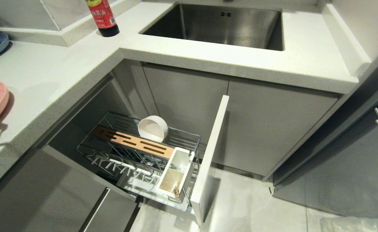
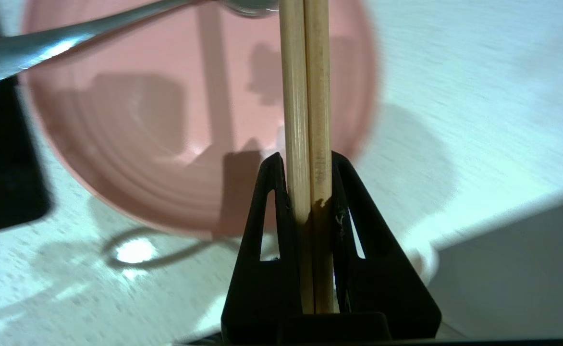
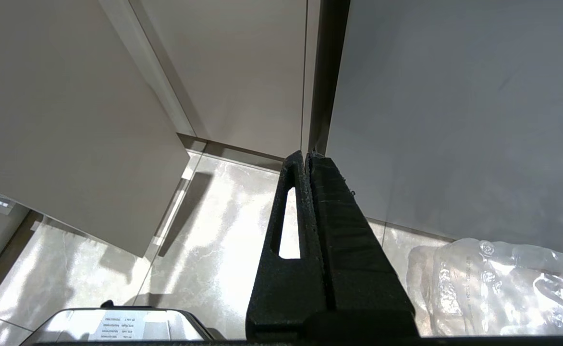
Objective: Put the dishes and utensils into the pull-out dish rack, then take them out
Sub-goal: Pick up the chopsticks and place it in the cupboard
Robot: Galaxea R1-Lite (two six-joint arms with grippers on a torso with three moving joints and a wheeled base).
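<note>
Above pink plate point(image 2: 132, 144): left hand point(image 2: 305, 161) clamps 2 chopsticks point(image 2: 305, 96); spoon point(image 2: 46, 43) apparently alongside.

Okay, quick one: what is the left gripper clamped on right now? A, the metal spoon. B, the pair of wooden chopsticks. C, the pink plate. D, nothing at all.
B: the left gripper is shut on the chopsticks, held above the pink plate.

The tabletop point(image 1: 56, 80), sink point(image 1: 221, 25) and pull-out rack point(image 1: 137, 151) are viewed from above by the head camera. The pink plate point(image 2: 166, 134) is seen closely from the left wrist, shared with the head view. The floor point(image 3: 204, 230) is faced by the right wrist.
</note>
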